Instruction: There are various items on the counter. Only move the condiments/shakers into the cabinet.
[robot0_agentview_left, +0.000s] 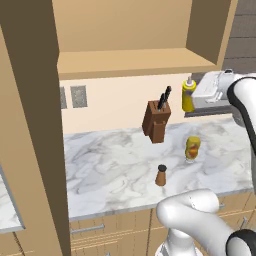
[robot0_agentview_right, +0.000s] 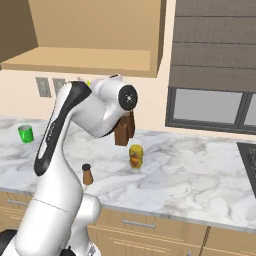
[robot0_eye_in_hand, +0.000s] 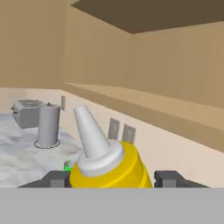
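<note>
While the gripper (robot0_eye_in_hand: 112, 179) is closing its two fingers against either side of the yellow squeeze bottle (robot0_eye_in_hand: 109, 164), it is holding that bottle up off the counter (robot0_agentview_left: 115, 170), with the white nozzle pointing up. The jaws are standing partly open, as wide as the bottle's body. In the left base view the bottle is hanging in the air just in front of the hand, below the shelf edge and well above the marble. Far beneath the hand, the yellow-orange jar (robot0_agentview_left: 192, 148) and the small brown shaker (robot0_agentview_left: 161, 175) are sitting on the counter, near each other, with the knife block (robot0_agentview_left: 157, 121) standing behind them. This looks like the carrying step for the first condiment, with two more waiting. The next move probably calls for lifting the hand higher, so the bottle's base clears the shelf lip ahead of it, then reaching forward and setting it down upright before letting go.
</note>
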